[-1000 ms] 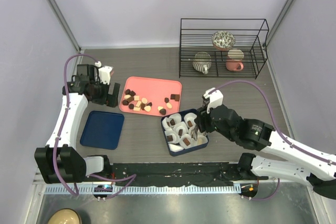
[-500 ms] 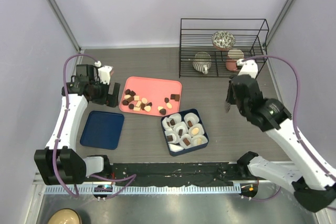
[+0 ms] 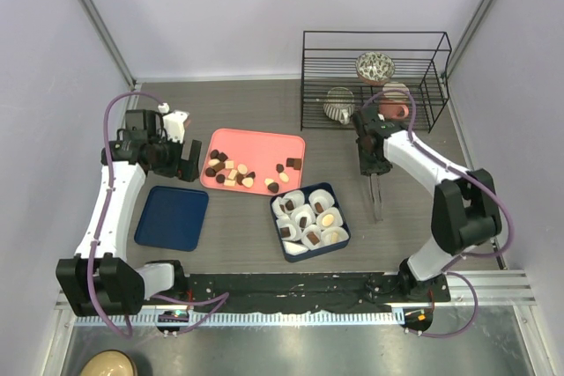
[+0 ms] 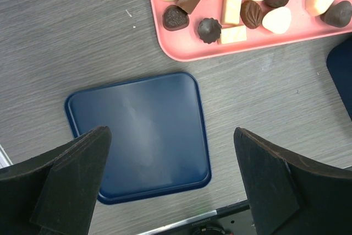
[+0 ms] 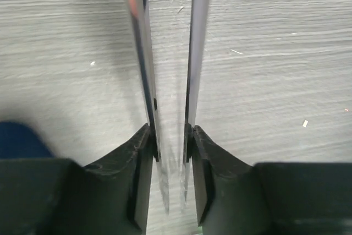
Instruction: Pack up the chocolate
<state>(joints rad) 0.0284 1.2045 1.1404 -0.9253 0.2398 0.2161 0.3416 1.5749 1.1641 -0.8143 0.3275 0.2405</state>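
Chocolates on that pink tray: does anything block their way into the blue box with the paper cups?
Nothing visible does. The chocolates lie loose on the pink tray; the blue box sits open just off its near right corner, only bare table between. The right tool, holding tweezers, is off to the box's right.

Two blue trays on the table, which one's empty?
The flat blue tray on the left, shallow and bare inside. The other blue tray, further right, is deeper and packed with white paper cups holding chocolate.
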